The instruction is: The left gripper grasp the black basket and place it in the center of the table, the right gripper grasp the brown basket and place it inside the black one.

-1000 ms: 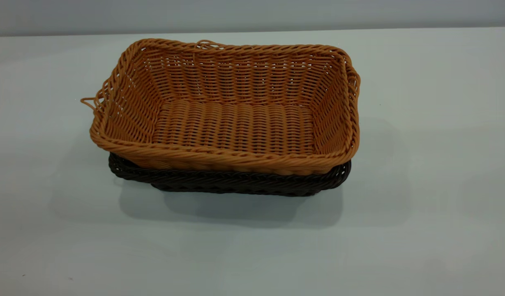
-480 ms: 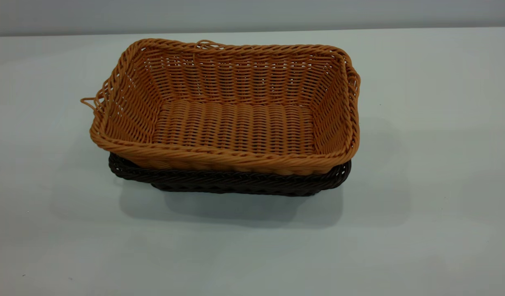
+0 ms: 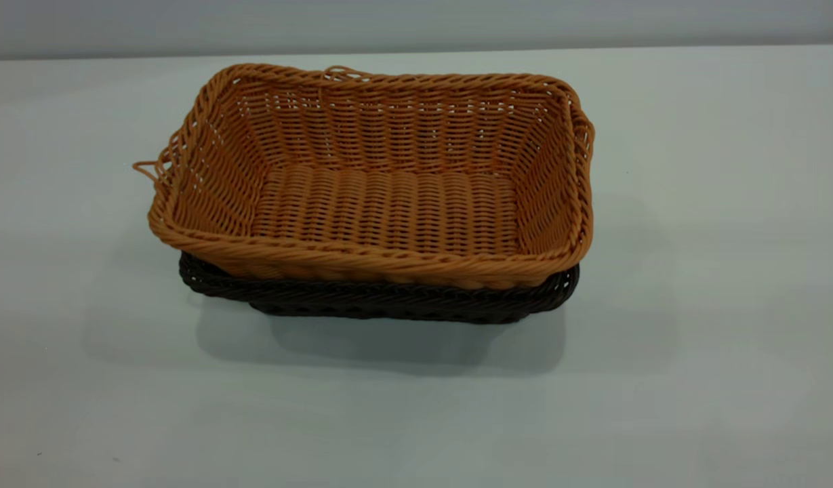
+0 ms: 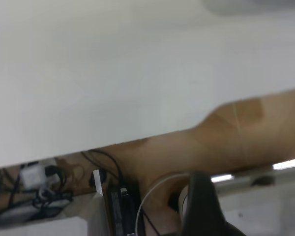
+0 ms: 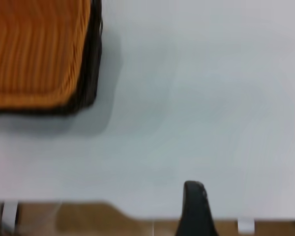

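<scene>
Brown basket (image 3: pixel 382 183) sits nested in black basket (image 3: pixel 389 301), frame centre, on the table (image 3: pixel 694 339). Both grippers are part open.

obstacle: brown basket (image 3: pixel 382 203) nested in black basket (image 3: pixel 389 301), mid-bench | free: bare bench (image 3: pixel 714 271) is left open on all sides

Orange-tan woven brown basket (image 3: pixel 382 203); near-black woven black basket (image 3: pixel 389 301); white-grey table (image 3: pixel 694 305).
</scene>
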Available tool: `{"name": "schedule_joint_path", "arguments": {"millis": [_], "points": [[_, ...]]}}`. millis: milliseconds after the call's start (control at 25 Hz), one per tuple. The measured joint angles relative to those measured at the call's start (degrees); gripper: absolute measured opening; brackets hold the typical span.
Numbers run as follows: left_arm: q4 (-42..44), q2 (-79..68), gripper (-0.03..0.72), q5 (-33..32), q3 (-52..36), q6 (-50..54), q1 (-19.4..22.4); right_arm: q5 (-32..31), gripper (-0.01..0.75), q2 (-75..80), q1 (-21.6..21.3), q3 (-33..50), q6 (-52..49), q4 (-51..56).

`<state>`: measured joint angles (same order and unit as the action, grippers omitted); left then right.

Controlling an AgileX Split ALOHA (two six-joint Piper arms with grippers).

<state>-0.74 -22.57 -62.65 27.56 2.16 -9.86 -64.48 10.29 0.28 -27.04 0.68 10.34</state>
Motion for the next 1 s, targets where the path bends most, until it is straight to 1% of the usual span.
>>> {"name": "schedule_joint_path", "arguments": {"millis": [80,160,240,560,640,1000], "points": [[0.0,1.98,0.454,0.01,0.0,0.0,2.95,-0.19,0.457,-4.67,-0.28,0.0,0.0,0.06],[0.0,4.68,0.454,-0.06,0.0,0.0,5.0,-0.38,0.457,-8.69,-0.28,0.0,0.0,0.16],[0.0,8.05,0.454,-0.23,0.0,-0.07,6.01,-0.7,0.457,-11.07,-0.28,0.0,0.0,0.3],[-0.04,23.13,0.454,-1.21,0.0,-0.16,9.81,-0.96,0.457,-11.23,-0.28,0.0,0.0,0.67],[-0.04,23.61,0.454,-1.21,0.0,-0.2,10.41,-0.96,0.457,-11.23,-0.28,0.0,0.0,0.72],[-0.17,23.61,0.454,-1.21,0.0,-0.36,10.51,-0.96,0.457,-11.23,-0.24,0.0,0.0,1.1]]}}
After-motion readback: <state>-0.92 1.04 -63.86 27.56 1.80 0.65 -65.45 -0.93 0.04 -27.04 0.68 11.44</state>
